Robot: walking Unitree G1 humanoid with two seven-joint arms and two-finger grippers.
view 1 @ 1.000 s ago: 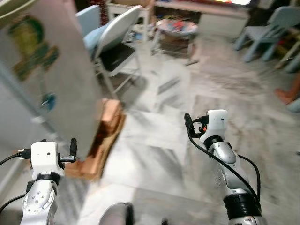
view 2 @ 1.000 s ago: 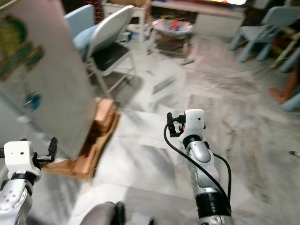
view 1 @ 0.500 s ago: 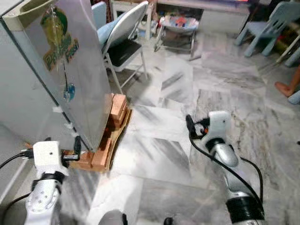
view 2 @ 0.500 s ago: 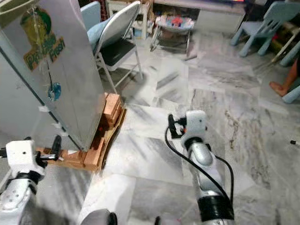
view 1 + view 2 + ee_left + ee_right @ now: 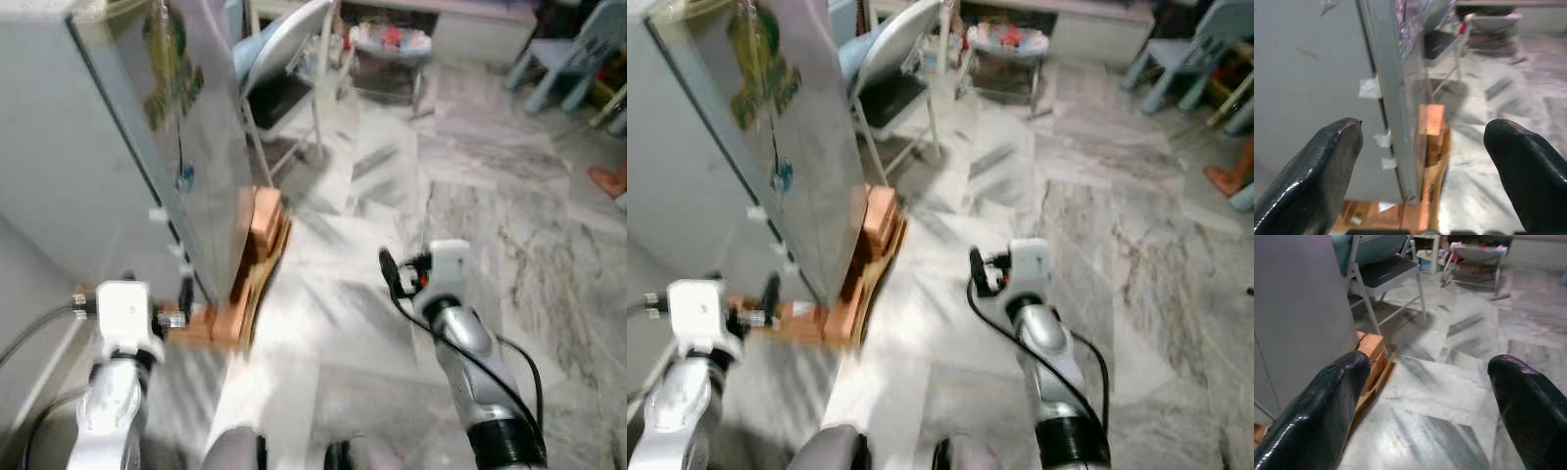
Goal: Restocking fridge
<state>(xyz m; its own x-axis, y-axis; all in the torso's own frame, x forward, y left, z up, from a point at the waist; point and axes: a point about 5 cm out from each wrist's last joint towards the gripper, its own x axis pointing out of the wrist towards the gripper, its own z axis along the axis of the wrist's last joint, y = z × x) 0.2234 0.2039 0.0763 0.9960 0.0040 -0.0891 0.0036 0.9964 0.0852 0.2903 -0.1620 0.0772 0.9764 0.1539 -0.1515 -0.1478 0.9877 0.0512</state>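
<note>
While the fridge (image 5: 118,147) stood closed on wooden blocks (image 5: 257,257) at the robot's left | left gripper (image 5: 1422,161) fingers wide, empty, facing its corner | right gripper (image 5: 1425,396) wide, empty, over marble floor (image 5: 470,196).

The head views are smeared by motion. The fridge (image 5: 118,127) is cut off at the top and left edges, and the green sticker (image 5: 762,69) on its side is unreadable. Behind the fridge, the folding chair (image 5: 289,69) is partly hidden, and the basket's (image 5: 1007,41) contents are indistinct.
</note>
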